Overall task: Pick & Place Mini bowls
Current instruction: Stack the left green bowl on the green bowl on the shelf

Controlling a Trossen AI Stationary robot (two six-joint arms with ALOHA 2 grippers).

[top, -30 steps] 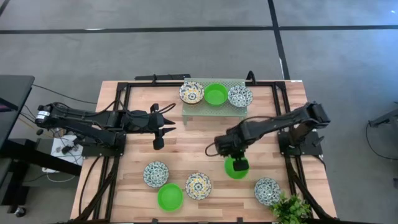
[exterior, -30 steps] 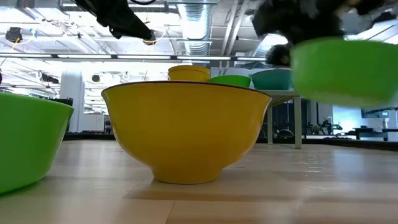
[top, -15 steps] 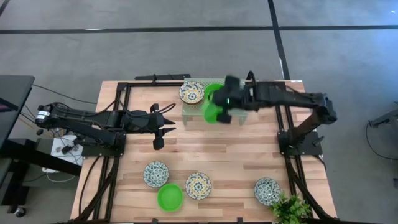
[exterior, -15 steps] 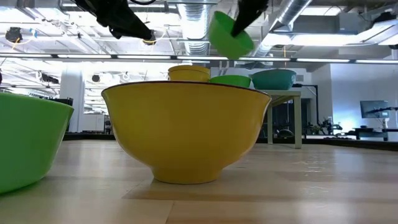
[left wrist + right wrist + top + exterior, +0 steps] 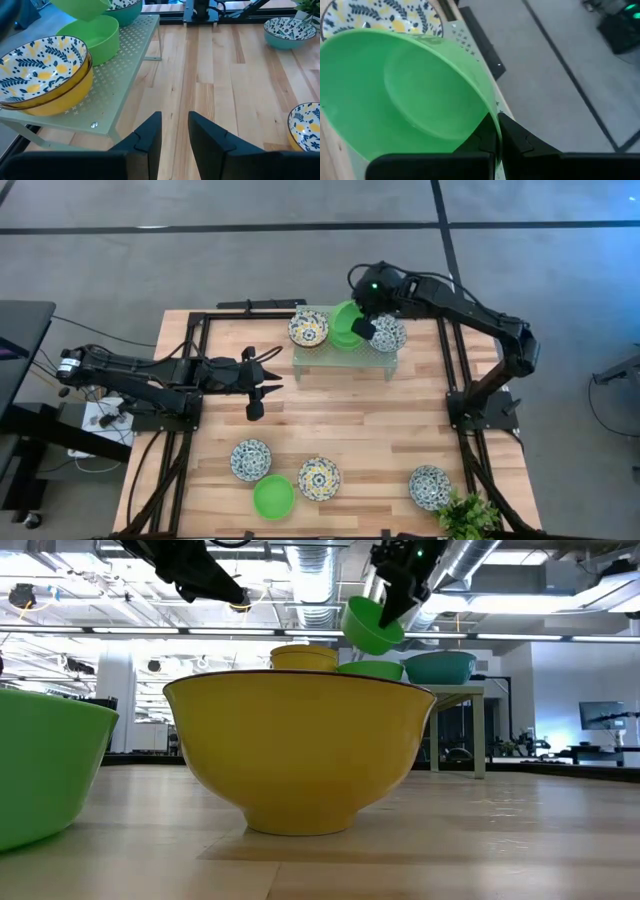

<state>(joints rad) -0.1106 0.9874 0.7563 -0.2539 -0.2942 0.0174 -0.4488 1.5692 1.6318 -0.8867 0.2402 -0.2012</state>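
Green bowl (image 5: 345, 321) pinched by its rim in right gripper (image 5: 364, 328), tilted above the green rack (image 5: 340, 352). Rack carries 4 bowls: 3 patterned, 1 green. Table nearer than rack: 3 patterned, 1 green. Right arm stretched out over rack. Left gripper (image 5: 256, 402) idle beside rack, fingers narrowly apart, empty.

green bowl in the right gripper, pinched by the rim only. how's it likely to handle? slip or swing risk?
Probably light and stiff: the right gripper carries the green bowl by a thin rim pinch alone. It hangs tilted above the shelf, so it may pivot in the grip if jolted. Its smooth, glossy wall looks slippery. Being round, it could rock or slide when set into the green bowl on the shelf.
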